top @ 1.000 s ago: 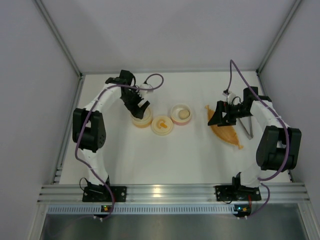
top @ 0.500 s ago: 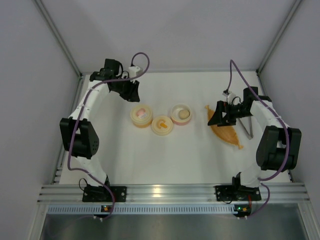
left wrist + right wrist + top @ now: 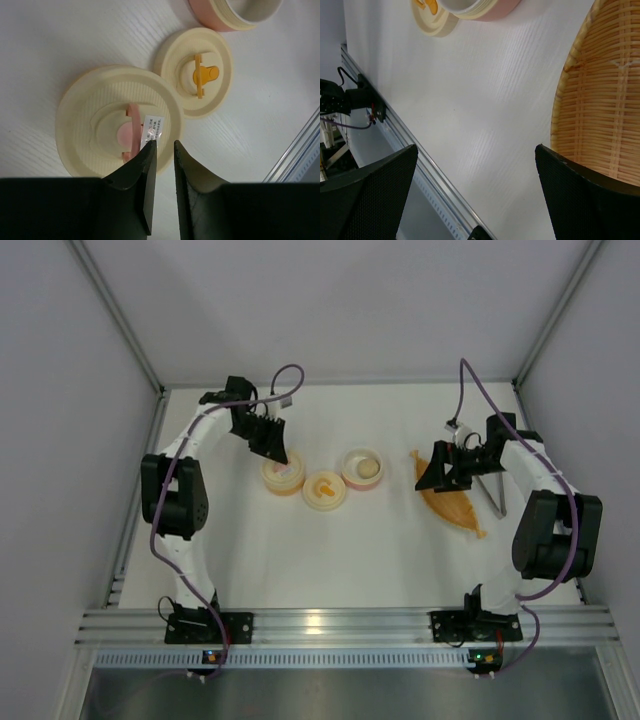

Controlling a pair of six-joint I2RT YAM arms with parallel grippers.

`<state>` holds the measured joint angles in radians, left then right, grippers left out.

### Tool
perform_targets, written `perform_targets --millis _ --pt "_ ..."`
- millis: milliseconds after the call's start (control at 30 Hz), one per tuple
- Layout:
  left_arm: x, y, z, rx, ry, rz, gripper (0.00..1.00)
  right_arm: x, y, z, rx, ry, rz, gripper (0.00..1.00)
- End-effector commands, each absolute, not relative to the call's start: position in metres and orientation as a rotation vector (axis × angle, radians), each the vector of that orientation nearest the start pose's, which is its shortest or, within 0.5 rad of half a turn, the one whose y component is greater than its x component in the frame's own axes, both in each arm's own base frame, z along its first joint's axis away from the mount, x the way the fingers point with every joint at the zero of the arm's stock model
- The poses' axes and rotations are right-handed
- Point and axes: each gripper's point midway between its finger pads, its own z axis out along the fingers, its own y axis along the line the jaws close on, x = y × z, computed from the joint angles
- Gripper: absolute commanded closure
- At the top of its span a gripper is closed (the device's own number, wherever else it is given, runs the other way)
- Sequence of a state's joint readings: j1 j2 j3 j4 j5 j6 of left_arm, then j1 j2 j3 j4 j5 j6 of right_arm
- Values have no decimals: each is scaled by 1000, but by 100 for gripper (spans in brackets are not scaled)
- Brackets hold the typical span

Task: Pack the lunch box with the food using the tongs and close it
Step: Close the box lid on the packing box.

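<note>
Left arm, change: a second ago the left gripper [image 3: 164,146] sat wide open on the pink-handled lid [image 3: 85,125]. It then swung off toward the far left corner and is now back at that lid's far edge.
Left gripper, state: the jaws are drawn nearly together with only a thin slit between them and nothing in it. The tips hover beside the pink handle and its white sticker [image 3: 153,127].
Right gripper [image 3: 476,147]: unmoved over the last second, spread wide and empty, over the far end of the boat tray [image 3: 455,508].
Meaning for the task: the left arm has let go and narrowed its jaws, probably to press the lid down. Tongs work looks done.
Tongs [image 3: 492,492]: one pair, on the table just right of the tray, not held.
Food: one cream ball [image 3: 368,469] lies in the open pink container [image 3: 345,472]. The sausage cannot be made out.
Counts: two arms; two cream lids, counting the orange-handled lid [image 3: 175,55]; one open container; one tray.
</note>
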<state>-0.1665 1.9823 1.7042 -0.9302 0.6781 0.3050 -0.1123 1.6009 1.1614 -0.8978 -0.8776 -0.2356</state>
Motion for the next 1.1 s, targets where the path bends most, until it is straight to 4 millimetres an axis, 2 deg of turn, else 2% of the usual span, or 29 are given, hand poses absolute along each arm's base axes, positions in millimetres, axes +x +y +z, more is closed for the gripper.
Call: perform_targets --millis 0,67,200,367,500,733,1067 --pt "400 -169 117 748 2523 -898 75 304 97 141 -351 2476 1115 1" --pt "405 -163 107 727 2553 -852 75 304 97 141 -352 2477 1113 1" --pt "417 -156 101 675 2539 -824 75 303 98 142 -356 2474 1124 1" --pt "427 -139 85 566 2566 -877 77 302 103 150 -379 2447 1145 1" --pt "428 -135 83 501 2559 -954 79 299 102 151 -405 2442 1142 1" --pt "432 -115 72 467 2596 -833 79 304 106 157 -444 2424 1116 1" --pt "427 -113 52 312 2678 -966 82 303 116 156 -487 2433 1135 1"
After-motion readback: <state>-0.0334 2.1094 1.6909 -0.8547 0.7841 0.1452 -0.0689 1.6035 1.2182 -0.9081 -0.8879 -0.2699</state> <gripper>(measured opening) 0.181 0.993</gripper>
